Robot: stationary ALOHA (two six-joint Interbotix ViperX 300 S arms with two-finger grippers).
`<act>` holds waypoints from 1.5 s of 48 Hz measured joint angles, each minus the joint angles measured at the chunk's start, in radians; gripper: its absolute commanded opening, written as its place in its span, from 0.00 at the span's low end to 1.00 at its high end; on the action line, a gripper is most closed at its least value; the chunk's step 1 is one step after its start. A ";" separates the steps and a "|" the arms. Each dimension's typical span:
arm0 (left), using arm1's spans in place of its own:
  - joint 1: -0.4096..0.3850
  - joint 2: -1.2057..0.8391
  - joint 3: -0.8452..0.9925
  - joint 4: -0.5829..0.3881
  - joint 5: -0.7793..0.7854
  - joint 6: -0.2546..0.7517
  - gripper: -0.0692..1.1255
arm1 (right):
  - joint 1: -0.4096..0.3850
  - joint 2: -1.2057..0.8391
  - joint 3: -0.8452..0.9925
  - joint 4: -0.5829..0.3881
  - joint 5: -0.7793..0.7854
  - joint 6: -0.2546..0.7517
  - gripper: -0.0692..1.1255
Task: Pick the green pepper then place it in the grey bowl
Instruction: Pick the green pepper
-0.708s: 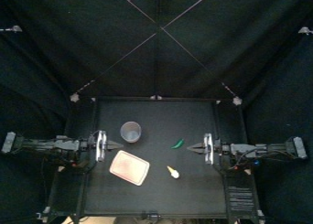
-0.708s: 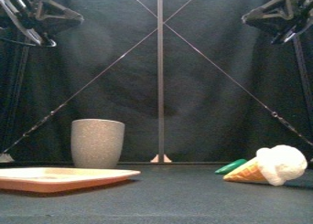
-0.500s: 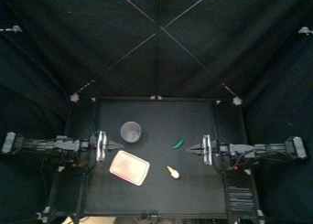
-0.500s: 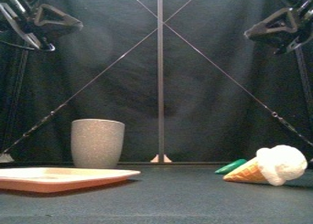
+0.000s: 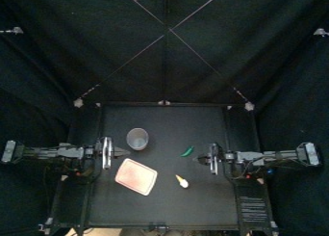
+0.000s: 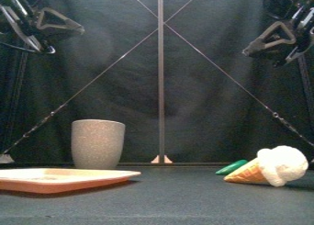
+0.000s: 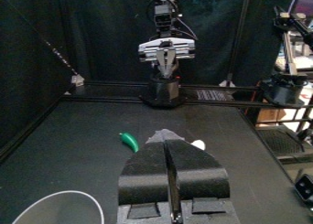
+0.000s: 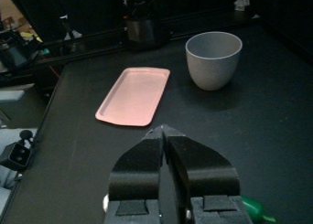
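The green pepper [image 5: 187,151] lies right of the table's middle, low beside a toy ice-cream cone in the front view [image 6: 233,166]. The tall grey speckled cup [image 5: 138,137] stands upright at the left-centre [image 6: 98,143]. My right gripper [image 5: 206,158] hovers shut and empty just right of the pepper, high above the table. Its wrist view shows the shut jaws [image 8: 163,127], the cup [image 8: 214,59] beyond them, and the pepper [image 8: 257,209] at the edge. My left gripper [image 5: 108,154] rests shut at the left [image 7: 169,138], with the pepper [image 7: 127,139] far beyond its tips.
A flat pink tray [image 5: 135,175] lies in front of the cup [image 6: 61,178]. A toy ice-cream cone [image 5: 182,181] lies near the pepper toward the front [image 6: 273,166].
The right arm has moved inward toward the pepper and dropped lower. The left arm and the toys have not moved.
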 measured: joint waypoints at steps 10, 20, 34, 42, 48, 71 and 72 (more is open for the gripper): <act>0.008 0.000 0.000 0.000 -0.002 0.000 0.13 | -0.021 0.048 -0.002 -0.012 0.002 -0.002 0.71; 0.017 -0.002 0.000 0.000 0.000 0.000 0.13 | -0.103 0.140 -0.002 -0.026 0.026 -0.005 0.72; 0.026 0.000 -0.002 -0.003 0.000 0.000 0.13 | -0.195 0.296 -0.018 -0.183 0.084 -0.006 0.72; 0.031 -0.002 0.009 -0.003 0.000 0.003 0.13 | -0.213 0.397 -0.069 -0.279 0.101 -0.009 0.72; 0.038 -0.002 0.014 -0.003 0.000 0.003 0.13 | -0.224 0.472 -0.109 -0.348 0.144 -0.002 0.72; 0.040 0.000 0.026 -0.003 0.000 0.003 0.13 | -0.235 0.681 -0.218 -0.462 0.291 -0.017 0.72; 0.040 -0.002 0.028 -0.003 -0.002 0.002 0.13 | -0.235 0.686 -0.222 -0.465 0.291 -0.018 0.72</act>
